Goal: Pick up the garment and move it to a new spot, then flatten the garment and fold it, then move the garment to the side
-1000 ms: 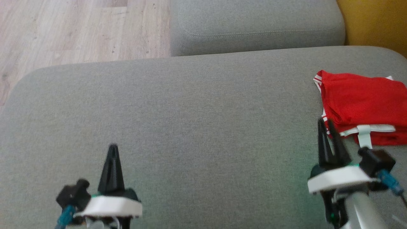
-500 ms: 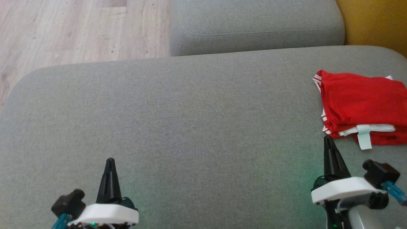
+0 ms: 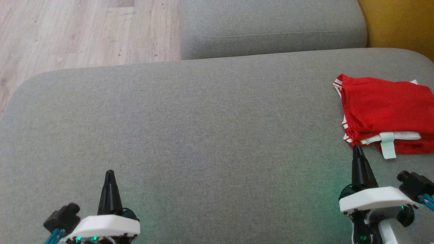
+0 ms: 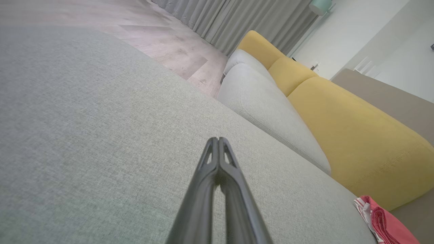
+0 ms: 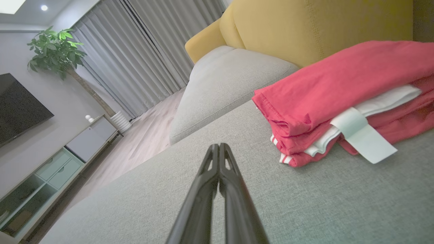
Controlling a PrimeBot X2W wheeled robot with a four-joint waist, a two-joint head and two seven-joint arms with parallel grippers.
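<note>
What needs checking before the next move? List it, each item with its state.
1. Red garment folded: ok.
2. Garment at the grey cushion's right side: ok.
3. Right pincer shut, empty, off the garment: ok.
4. Left pincer shut, empty, above bare cushion: ok.
5. Garment's right edge fully on the cushion: cannot tell, cut off by the picture's edge.

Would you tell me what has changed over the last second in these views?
Both grippers drew back toward the robot: the right gripper, open beside the red garment's near corner a second ago, has closed empty and pulled back from it; the left gripper retreated too, shut. The folded garment stayed put on the grey cushion.
</note>
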